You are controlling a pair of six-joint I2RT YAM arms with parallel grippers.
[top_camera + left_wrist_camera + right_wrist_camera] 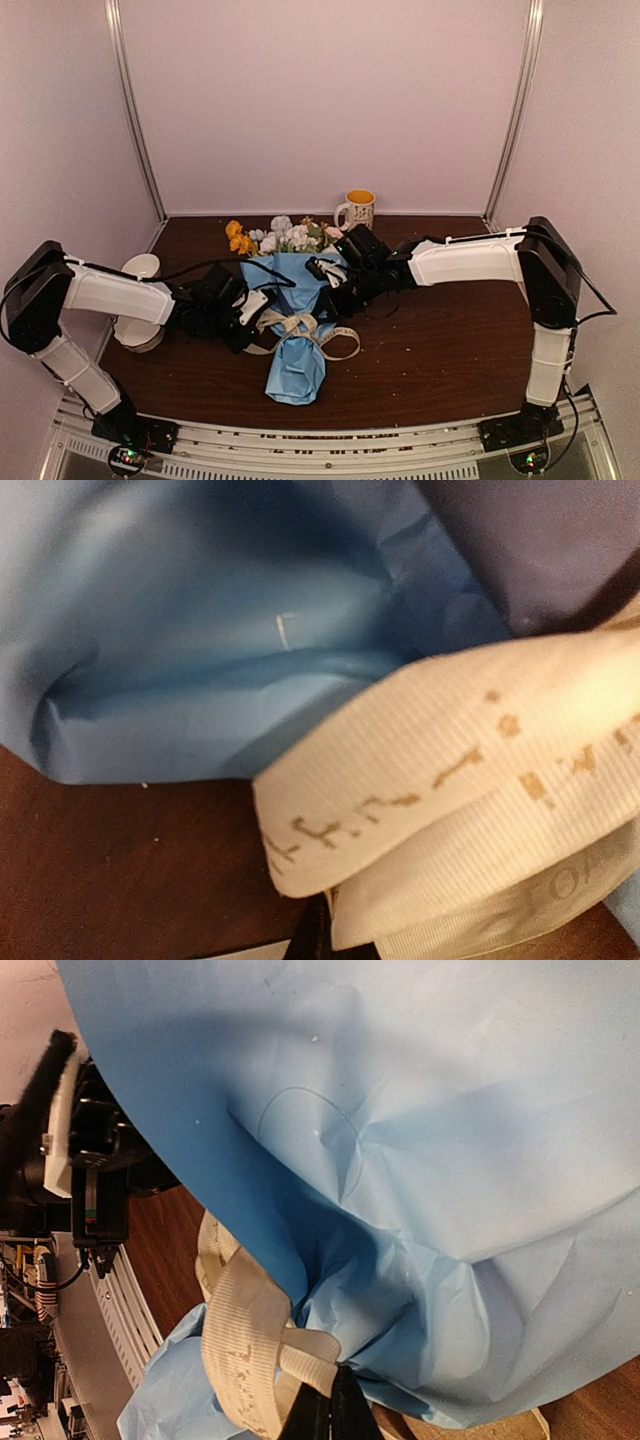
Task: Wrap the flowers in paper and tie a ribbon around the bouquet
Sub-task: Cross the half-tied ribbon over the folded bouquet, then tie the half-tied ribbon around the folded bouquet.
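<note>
From above, your bouquet (292, 290) lies mid-table (430, 350), flowers (285, 237) toward the far wall, ribbon (300, 325) round its waist. Your left wrist view shows the left gripper (312, 942) pinched shut on ribbon beside the blue paper (200, 680). Your right wrist view shows the right gripper (322, 1415) clamped on the ribbon near its knot.

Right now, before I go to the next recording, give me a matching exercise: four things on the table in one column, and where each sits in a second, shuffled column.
Things:
1. mug
2. ribbon
3. orange flowers
4. blue paper

Places:
A. looped around the pinched middle of the bouquet
B. upright at the far edge of the table, apart from the bouquet
C. poking out of the bouquet's far end, on the left
D. wrapped around the stems, its tail pointing to the near edge

Pairs: 1-B, 2-A, 3-C, 4-D
</note>
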